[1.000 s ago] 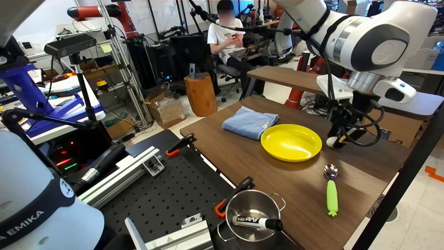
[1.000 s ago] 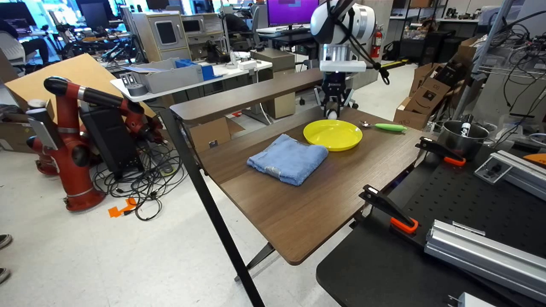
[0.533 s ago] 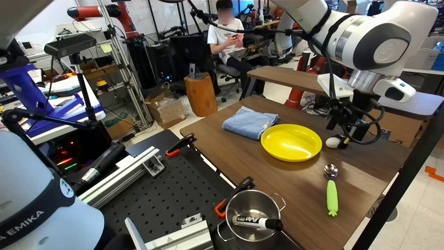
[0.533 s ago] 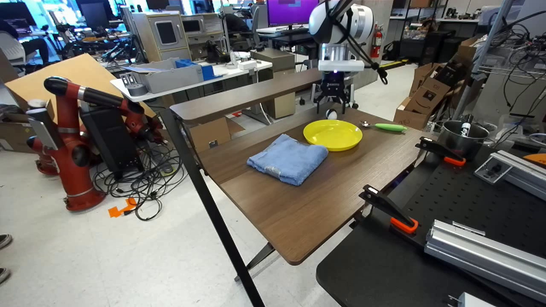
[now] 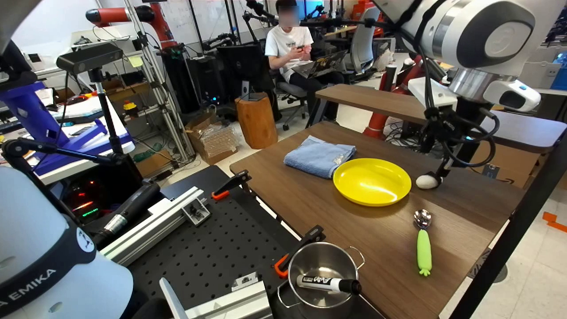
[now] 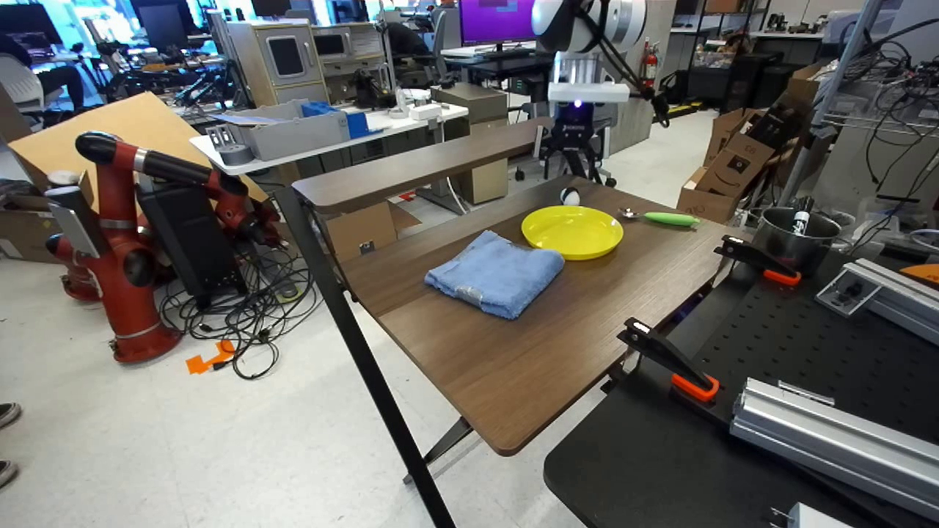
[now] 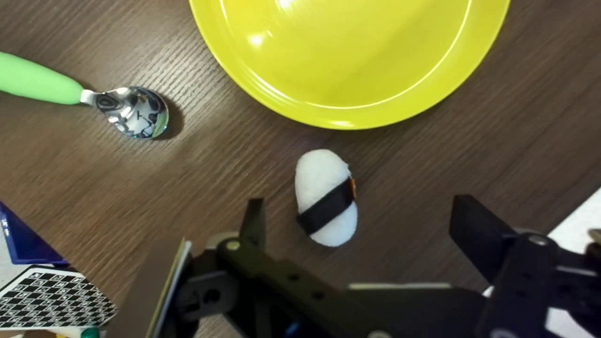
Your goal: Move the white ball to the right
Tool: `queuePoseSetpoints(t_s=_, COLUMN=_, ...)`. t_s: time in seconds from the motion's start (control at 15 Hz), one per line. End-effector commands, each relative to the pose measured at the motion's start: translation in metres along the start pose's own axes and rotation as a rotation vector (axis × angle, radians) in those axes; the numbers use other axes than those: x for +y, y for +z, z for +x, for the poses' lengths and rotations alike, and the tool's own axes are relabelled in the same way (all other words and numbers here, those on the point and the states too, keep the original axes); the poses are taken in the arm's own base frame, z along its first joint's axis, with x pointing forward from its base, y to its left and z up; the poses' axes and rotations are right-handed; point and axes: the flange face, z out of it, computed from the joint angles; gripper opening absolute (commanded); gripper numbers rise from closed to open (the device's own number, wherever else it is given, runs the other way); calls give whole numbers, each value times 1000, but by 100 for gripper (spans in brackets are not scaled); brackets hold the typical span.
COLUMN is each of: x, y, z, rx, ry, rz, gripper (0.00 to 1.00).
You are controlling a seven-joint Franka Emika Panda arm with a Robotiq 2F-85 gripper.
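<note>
The white ball (image 7: 321, 176) is an oval white piece with a black band round it, lying on the brown table. It rests close to the rim of the yellow plate (image 7: 347, 115), apart from it. In both exterior views the white ball (image 5: 426, 181) (image 6: 570, 196) sits beside the plate, below my gripper. My gripper (image 7: 359, 201) is open in the wrist view, its fingers (image 7: 255, 218) wide apart and nothing held. Seen from above, the ball appears nearer the left finger; the gripper hangs over the table without touching it.
A spoon with a green handle (image 7: 40, 80) lies near the plate. A folded blue towel (image 6: 495, 275) is on the plate's other side. The steel pot (image 5: 322, 266) with a marker (image 5: 328, 283) stands off the table's edge. A raised shelf (image 6: 425, 158) runs behind.
My gripper has opened and let go of the white ball, which now lies on its side on the table. Since then the arm has risen away from it.
</note>
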Motion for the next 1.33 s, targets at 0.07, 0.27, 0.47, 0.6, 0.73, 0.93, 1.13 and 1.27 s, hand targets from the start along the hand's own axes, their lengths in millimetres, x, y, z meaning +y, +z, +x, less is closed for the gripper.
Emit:
queuePoseSetpoints(t_s=0.07, x=8, y=-51, z=-27, rx=34, ry=-26, rz=31, gripper=100)
queuePoseSetpoints(t_s=0.27, x=2, y=-60, z=-23, rx=28, ry=-26, rz=21, gripper=100)
queuePoseSetpoints(t_s=0.47, x=5, y=-56, z=-31, rx=19, ry=-31, rz=16, gripper=100)
queuePoseSetpoints(t_s=0.6, x=5, y=-54, z=-31, rx=23, ry=-30, rz=17, gripper=100)
queuePoseSetpoints(t_s=0.73, x=5, y=-54, z=-31, rx=24, ry=-30, rz=17, gripper=100)
queuePoseSetpoints(t_s=0.93, x=5, y=-54, z=-31, rx=24, ry=-31, rz=17, gripper=100)
queuePoseSetpoints(t_s=1.13, x=5, y=-54, z=-31, rx=24, ry=-31, rz=17, gripper=100)
queuePoseSetpoints(t_s=1.27, x=5, y=-54, z=-31, rx=24, ry=-31, rz=17, gripper=100)
